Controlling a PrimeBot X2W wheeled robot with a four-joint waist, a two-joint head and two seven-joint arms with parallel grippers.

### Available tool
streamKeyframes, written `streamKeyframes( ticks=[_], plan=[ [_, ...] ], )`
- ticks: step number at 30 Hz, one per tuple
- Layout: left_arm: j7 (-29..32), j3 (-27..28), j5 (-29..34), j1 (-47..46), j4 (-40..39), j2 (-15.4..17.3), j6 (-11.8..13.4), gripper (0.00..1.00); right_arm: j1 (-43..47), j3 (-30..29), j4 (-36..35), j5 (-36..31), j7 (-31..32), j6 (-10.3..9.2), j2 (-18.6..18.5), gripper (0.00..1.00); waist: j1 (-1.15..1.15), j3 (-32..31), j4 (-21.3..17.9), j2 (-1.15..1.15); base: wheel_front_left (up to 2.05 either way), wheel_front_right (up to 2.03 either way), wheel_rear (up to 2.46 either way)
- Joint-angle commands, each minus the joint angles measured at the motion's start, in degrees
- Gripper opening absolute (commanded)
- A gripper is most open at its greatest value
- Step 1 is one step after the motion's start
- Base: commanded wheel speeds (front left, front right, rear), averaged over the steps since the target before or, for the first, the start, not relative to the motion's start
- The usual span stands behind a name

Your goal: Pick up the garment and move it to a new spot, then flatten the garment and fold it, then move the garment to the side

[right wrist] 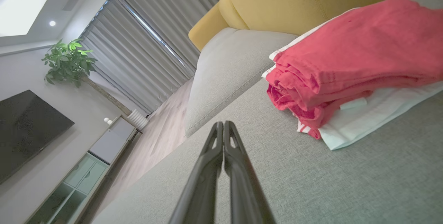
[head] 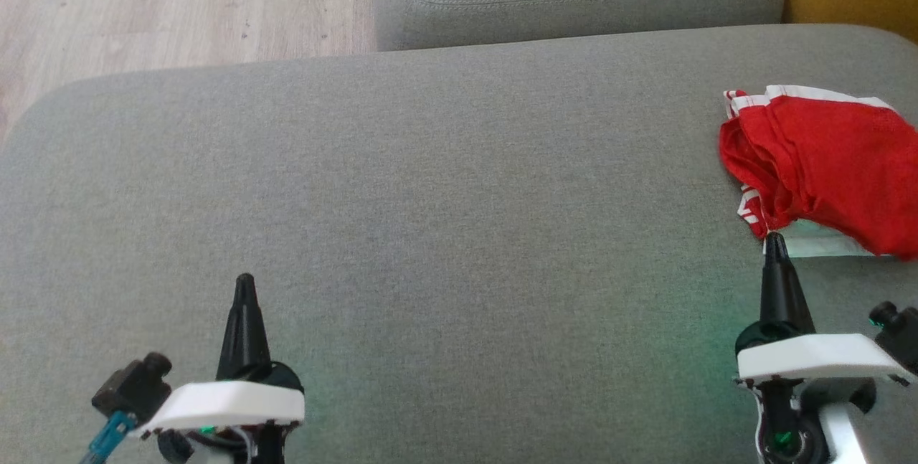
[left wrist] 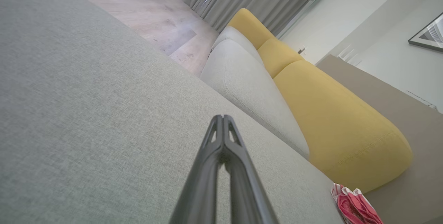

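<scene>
Red fabric with white trim, the garment (head: 825, 163) lies bunched in loose layers at the far right of the grey seat cushion (head: 430, 199). It rests on a pale sheet (head: 825, 245) that pokes out beneath its near edge. The right gripper (head: 774, 238) has its fingers pressed together and holds nothing, its tip just beside the garment's near corner. The left gripper (head: 244, 280) is likewise closed and empty, well apart over bare cushion. The likely trouble, as I judge it, is that with the fingers closed a push forward would shove or rumple the pile rather than take it. Once opened, a low pinch at that corner could catch the pale sheet along with the cloth. A shallow pinch might lift only the top layer and let the rest spill loose.
</scene>
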Motion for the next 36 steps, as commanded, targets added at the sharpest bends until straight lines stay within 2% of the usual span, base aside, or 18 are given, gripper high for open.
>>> streamKeyframes(
  ticks=[1, 36],
  plan=[
    [0.39, 1.58, -1.33, -3.02, -1.45, 0.85, -0.38, 0.00, -2.89, 0.23, -1.69, 1.59, 0.31, 0.17, -1.15, 0.00, 0.00, -0.04, -0.01, 0.00, 0.00, 0.00, 0.00],
    [6.01, 6.68, -22.21, -3.81, 0.26, 1.16, -1.49, 0.00, -3.40, -1.74, -0.82, 24.21, 5.88, 0.29, -1.44, 0.00, 0.00, -1.23, -0.41, 0.00, 0.00, 0.00, 0.00]
  ],
)
